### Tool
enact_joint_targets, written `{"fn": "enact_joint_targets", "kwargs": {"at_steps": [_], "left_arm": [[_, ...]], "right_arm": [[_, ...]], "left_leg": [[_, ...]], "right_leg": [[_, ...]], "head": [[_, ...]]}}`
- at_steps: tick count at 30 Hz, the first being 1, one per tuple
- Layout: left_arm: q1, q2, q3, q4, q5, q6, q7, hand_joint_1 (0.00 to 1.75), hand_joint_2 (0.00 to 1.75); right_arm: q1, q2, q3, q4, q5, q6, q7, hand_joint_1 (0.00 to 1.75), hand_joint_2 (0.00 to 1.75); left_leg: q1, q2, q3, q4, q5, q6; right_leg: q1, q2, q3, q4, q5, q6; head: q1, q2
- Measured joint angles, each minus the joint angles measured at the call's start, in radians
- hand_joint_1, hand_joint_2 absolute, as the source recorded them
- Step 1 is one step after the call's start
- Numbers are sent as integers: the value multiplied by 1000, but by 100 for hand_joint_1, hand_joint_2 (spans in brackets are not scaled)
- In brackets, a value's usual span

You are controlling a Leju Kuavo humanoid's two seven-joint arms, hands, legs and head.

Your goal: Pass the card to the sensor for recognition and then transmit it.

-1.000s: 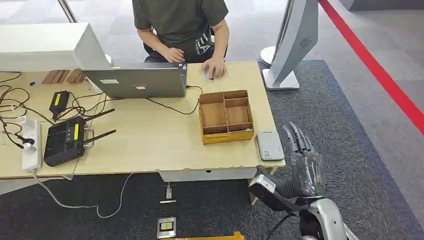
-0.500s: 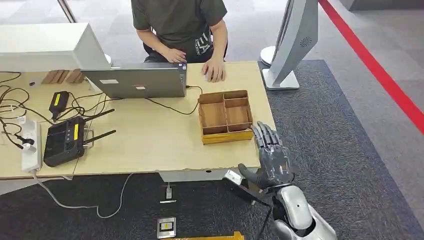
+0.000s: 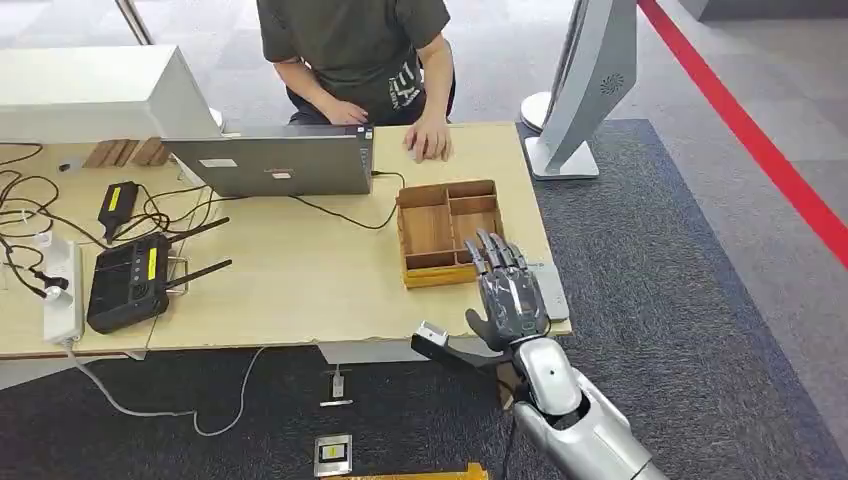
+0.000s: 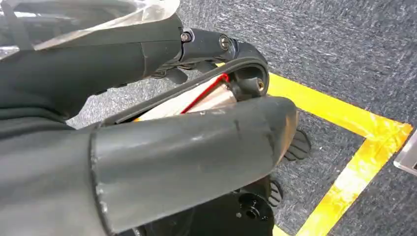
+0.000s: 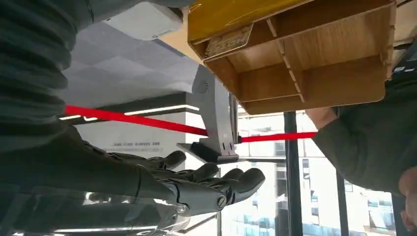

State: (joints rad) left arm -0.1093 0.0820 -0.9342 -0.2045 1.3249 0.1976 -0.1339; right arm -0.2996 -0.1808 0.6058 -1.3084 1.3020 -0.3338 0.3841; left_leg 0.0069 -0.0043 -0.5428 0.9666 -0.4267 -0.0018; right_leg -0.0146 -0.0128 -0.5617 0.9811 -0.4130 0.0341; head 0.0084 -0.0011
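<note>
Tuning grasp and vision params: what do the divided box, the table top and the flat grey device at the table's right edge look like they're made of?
Divided box: looks like plywood, matte, with visible grain and slotted dividers; its front face is yellow.
Table top: pale wood-look surface, probably laminate, low sheen.
Flat grey device: smooth light grey, likely moulded plastic; partly hidden by the right hand.

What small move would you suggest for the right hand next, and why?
Probably lower the fingers into the wooden tray, at its near right compartment. The right hand is open and holds nothing, hovering over that corner, and the right wrist view shows what looks like a card lying there. The grey sensor sits just beside the tray.
</note>
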Motion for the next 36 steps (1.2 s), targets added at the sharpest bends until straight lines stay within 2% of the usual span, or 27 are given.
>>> {"fn": "enact_joint_targets", "kwargs": {"at_steps": [16,23,36], "left_arm": [[0,6,0,0,-15,-12,-1,0,0],[1,11,-3,0,-34,-21,16,0,0],[0,18,-24,0,-47,-35,13,0,0]], "right_arm": [[-46,31,21,99,-10,2,4,0,175],[-66,44,30,151,-6,8,11,0,175],[-155,79,40,316,10,-25,9,0,175]], "left_leg": [[0,0,0,0,0,0],[0,0,0,0,0,0],[0,0,0,0,0,0]], "right_leg": [[0,0,0,0,0,0],[0,0,0,0,0,0],[0,0,0,0,0,0]], "head": [[0,0],[0,0],[0,0]]}}
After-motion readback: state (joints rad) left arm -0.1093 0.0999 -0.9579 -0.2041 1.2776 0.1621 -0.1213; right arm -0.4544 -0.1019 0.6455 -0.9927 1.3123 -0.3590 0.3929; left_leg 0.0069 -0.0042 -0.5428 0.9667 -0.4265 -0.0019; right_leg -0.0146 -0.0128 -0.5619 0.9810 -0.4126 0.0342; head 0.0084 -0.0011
